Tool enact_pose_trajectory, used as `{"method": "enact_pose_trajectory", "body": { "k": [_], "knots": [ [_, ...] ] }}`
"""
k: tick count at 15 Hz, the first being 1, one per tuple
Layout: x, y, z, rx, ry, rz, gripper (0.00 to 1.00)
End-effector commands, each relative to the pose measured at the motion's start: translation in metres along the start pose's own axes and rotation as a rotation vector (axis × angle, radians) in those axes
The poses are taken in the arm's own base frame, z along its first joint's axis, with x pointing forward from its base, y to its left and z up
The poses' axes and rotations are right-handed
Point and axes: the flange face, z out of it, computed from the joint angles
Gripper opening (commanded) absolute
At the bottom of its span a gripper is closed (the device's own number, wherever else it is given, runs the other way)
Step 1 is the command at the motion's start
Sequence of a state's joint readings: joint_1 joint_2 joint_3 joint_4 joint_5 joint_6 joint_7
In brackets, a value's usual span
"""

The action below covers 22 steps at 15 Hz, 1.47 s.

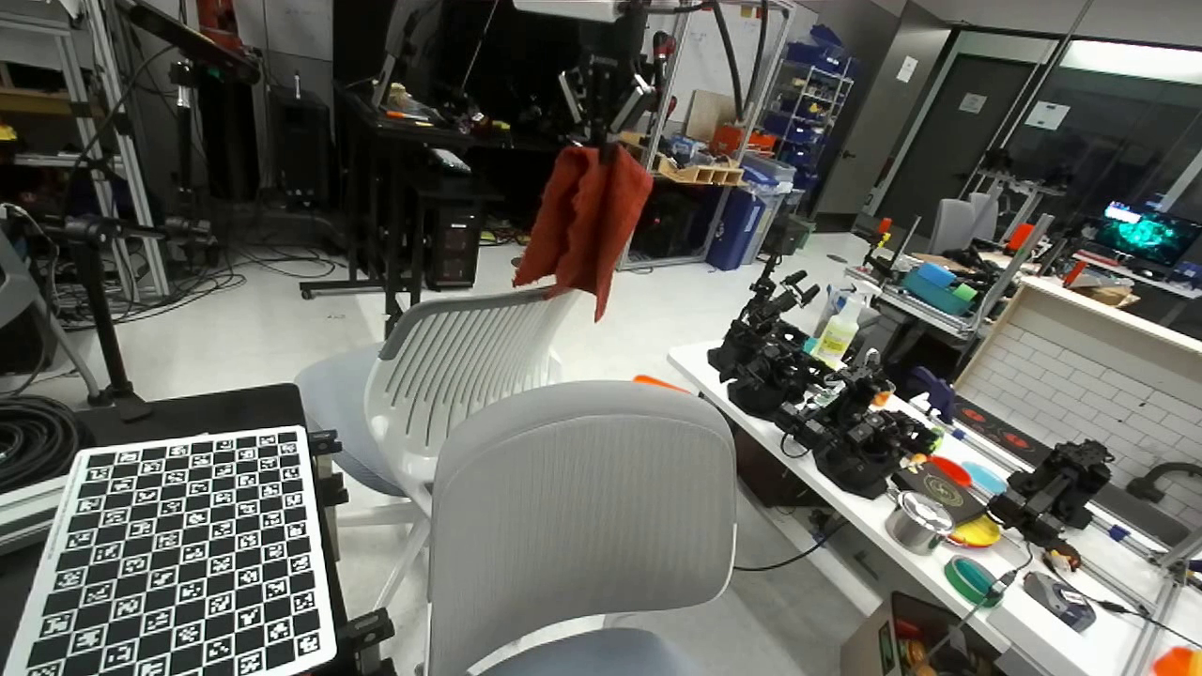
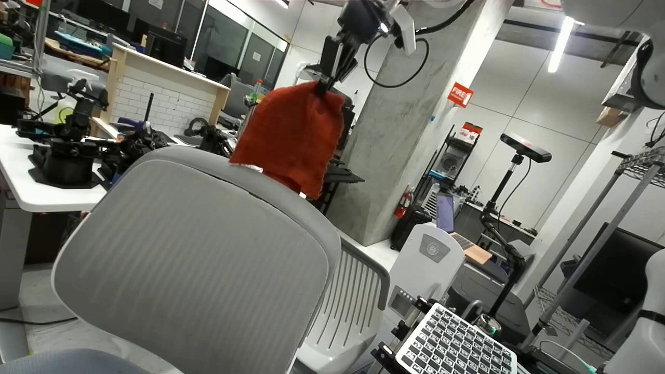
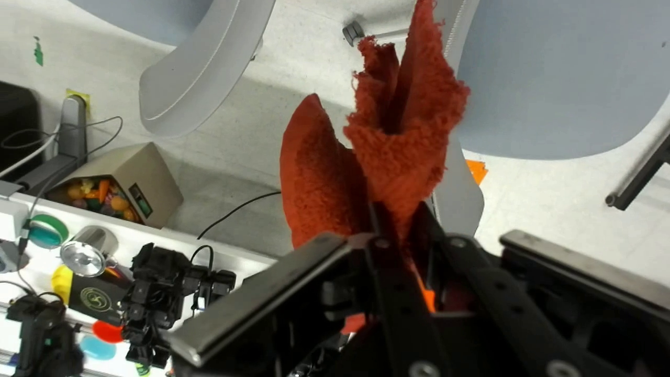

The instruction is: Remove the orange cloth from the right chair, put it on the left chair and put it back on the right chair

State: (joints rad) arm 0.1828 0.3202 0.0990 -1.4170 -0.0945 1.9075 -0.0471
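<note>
Our closed gripper [image 2: 322, 87] is pinching the limp orange-red fabric cloth [image 2: 293, 136] hanging below. We are judging removal done, the ribbed white-backed chair [image 1: 471, 364] unconfirmed, returning to the smooth grey-backed chair [image 1: 582, 507] pending.

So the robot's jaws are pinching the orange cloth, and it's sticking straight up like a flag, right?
Not straight up: both exterior views show the orange cloth hanging down from the jaws, which are indeed pinching it.

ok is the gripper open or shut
Shut: the gripper pinches the orange cloth in the wrist view, and the cloth hangs beneath it in both exterior views.
</note>
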Motion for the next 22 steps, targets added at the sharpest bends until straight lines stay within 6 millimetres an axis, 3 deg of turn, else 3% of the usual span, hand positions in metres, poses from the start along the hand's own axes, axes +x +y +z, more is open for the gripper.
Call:
{"method": "enact_pose_trajectory", "body": {
  "k": [1, 5, 11, 15, 22],
  "knots": [
    [-0.003, 0.024, -0.017, -0.01, 0.013, 0.005, 0.04],
    [-0.007, 0.067, -0.028, -0.017, 0.026, 0.042, 0.04],
    [-0.025, 0.12, -0.023, -0.039, 0.011, 0.089, 0.04],
    [-0.035, 0.133, -0.002, -0.044, -0.024, 0.108, 0.04],
    [-0.053, 0.13, 0.053, -0.046, -0.125, 0.109, 0.04]
  ]
}}
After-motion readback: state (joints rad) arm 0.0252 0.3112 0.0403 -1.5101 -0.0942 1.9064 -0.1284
